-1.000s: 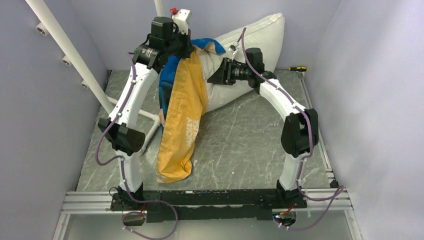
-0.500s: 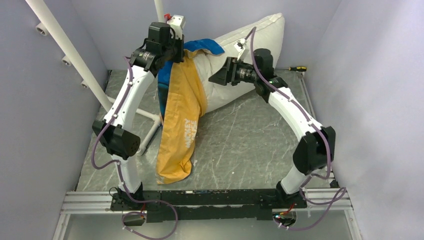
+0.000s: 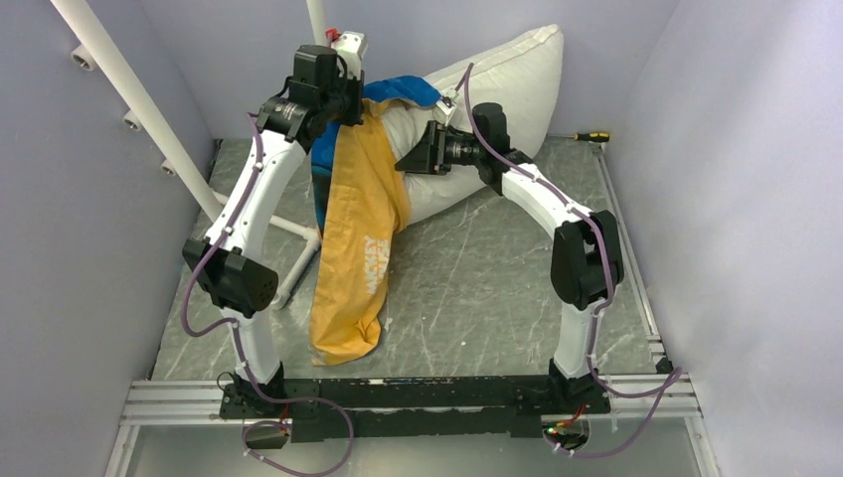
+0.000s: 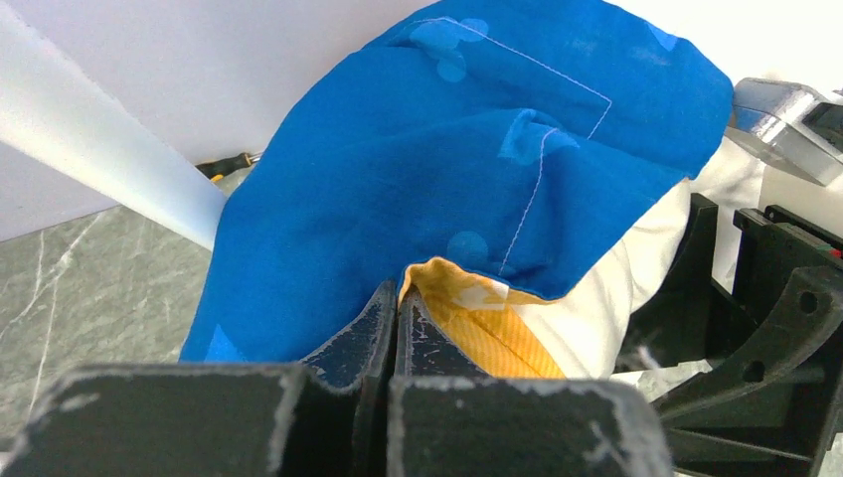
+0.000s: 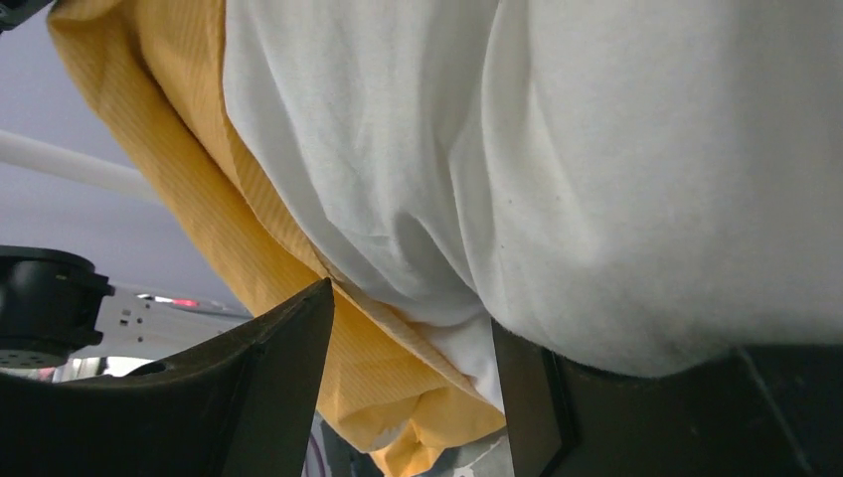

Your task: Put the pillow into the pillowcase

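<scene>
The plump white pillow (image 3: pixel 507 79) leans against the back wall, its lower left end under the pillowcase mouth. The pillowcase (image 3: pixel 363 229) hangs yellow side out down to the table, its blue side (image 4: pixel 447 149) draped over the pillow's end. My left gripper (image 3: pixel 348 104) (image 4: pixel 398 298) is raised and shut on the pillowcase's edge where blue meets yellow. My right gripper (image 3: pixel 413 159) (image 5: pixel 410 308) is pressed against the pillow (image 5: pixel 596 149), open, with the yellow hem (image 5: pixel 199 179) and a fold of white pillow between its spread fingers.
A white pipe frame (image 3: pixel 149 119) slants across the left side, close to the left arm. A screwdriver (image 3: pixel 591 136) lies at the back right by the wall. Walls close in on three sides. An aluminium rail (image 3: pixel 418 402) runs along the near edge of the marbled table (image 3: pixel 477 278).
The right gripper drew back from the pillow, then moved left again to the pillowcase mouth, jaws wider than a second ago. The left gripper shifted slightly, still holding the case.
</scene>
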Tool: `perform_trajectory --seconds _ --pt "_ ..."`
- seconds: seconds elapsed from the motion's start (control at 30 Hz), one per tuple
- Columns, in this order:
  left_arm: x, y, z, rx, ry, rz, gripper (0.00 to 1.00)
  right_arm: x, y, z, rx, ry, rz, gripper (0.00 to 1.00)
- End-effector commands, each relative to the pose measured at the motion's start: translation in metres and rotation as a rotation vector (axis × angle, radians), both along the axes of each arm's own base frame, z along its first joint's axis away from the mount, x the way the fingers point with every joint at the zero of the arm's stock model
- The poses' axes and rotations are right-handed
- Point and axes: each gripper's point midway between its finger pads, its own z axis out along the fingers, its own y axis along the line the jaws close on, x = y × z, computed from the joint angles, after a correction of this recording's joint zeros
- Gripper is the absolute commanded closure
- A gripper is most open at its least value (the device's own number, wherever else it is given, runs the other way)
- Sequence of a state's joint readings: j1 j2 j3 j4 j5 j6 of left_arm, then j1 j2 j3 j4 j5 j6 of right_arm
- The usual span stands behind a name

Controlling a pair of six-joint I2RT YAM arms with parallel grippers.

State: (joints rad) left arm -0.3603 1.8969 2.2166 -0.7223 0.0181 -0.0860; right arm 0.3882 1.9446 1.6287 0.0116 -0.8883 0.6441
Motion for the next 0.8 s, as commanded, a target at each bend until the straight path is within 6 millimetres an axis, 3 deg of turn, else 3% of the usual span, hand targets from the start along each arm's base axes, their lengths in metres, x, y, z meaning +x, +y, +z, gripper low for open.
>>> perform_trajectory --seconds 0.0,0.13,0.27,0.43,0.53,0.67,0.77 --pt "-0.010 0.016 0.032 0.006 -0.061 0.031 0.98 0.005 0.010 0.032 0.106 -0.094 0.046 0.36" --pt "-0.018 0.020 0.045 -0.006 -0.084 0.040 1.00 0.001 0.009 0.034 0.095 -0.088 0.047 0.34" --pt "-0.017 0.023 0.037 0.017 -0.073 0.052 1.00 0.003 -0.019 0.038 -0.047 -0.104 -0.134 0.12" --pt "-0.016 0.023 0.024 0.032 -0.041 0.050 1.00 -0.001 -0.051 0.045 -0.149 -0.096 -0.292 0.05" --pt "-0.015 0.023 0.020 0.038 -0.037 0.050 1.00 -0.002 -0.063 0.033 -0.196 -0.027 -0.334 0.05" --pt "-0.016 0.024 0.019 0.044 -0.036 0.049 1.00 0.004 -0.074 -0.004 -0.240 0.105 -0.364 0.13" --pt "-0.016 0.022 0.019 0.040 -0.039 0.037 1.00 0.010 -0.067 -0.030 -0.251 0.186 -0.323 0.14"
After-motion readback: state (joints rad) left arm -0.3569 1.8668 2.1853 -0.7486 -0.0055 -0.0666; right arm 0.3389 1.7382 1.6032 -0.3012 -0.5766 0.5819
